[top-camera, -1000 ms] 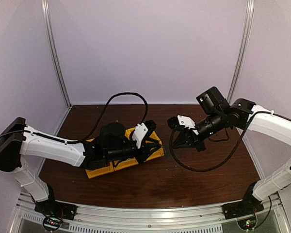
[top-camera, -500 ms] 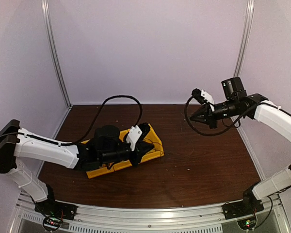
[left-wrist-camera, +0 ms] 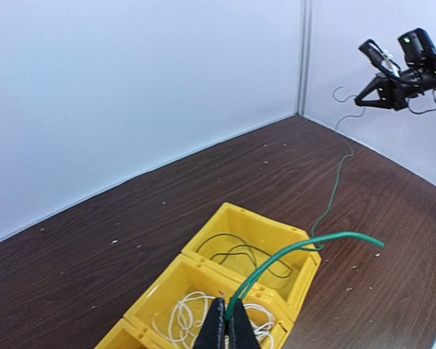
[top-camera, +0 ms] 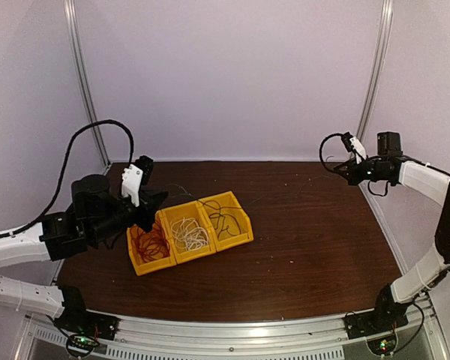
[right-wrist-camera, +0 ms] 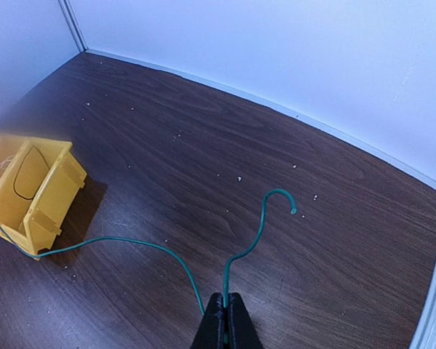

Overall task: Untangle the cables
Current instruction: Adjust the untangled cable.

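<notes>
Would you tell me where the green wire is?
The green wire spans the table from the left claw, over the yellow bins, to the right claw.

Table (top-camera: 307,247) was dark brown wood grain with pale specks, running under the left end effector (left-wrist-camera: 224,323) and right end effector (right-wrist-camera: 224,316). Plain pale back wall (top-camera: 232,75) stood beyond both. One metal corner post (top-camera: 86,82) stood behind the left, another (top-camera: 375,67) behind the right. Aluminium rail (top-camera: 232,330) ran along the near edge. Light was flat and even.
</notes>
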Robot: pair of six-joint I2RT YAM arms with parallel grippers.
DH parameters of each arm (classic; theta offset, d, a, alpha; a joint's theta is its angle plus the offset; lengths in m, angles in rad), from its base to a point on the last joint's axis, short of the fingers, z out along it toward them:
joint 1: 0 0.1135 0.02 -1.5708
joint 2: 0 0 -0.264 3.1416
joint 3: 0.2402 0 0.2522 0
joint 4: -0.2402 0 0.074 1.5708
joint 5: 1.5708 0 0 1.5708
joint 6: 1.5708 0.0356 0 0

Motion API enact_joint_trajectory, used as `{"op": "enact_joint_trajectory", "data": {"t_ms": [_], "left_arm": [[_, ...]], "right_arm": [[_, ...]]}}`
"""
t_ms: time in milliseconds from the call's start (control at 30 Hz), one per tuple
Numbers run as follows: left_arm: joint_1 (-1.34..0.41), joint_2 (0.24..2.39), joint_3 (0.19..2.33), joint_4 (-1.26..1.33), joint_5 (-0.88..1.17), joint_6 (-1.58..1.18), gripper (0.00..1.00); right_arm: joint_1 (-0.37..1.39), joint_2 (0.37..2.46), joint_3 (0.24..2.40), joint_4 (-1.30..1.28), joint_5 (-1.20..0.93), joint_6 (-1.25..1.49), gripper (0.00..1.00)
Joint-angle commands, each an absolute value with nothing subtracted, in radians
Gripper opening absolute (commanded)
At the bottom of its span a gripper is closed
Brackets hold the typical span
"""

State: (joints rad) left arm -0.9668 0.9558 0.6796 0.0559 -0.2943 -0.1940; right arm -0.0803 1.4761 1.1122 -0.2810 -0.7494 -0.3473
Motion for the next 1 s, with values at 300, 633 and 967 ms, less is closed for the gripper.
{"op": "enact_joint_trajectory", "data": {"t_ms": [300,633,967], "left_arm": [[-0.822,1.008,1.101,-0.229,-0.572,-0.018,0.00],[-0.773,1.054,1.199,-0.226,-0.412,-0.058,0.00],[-0.773,1.013,1.106,-0.178,-0.315,-0.167,0.00]], "right_arm": [[0.094,1.503,1.136,-0.196,-0.631,-0.277,0.00],[0.396,1.617,1.273,-0.288,-0.723,-0.336,0.00],[0.623,1.853,1.463,-0.349,-0.742,-0.313,0.00]]}}
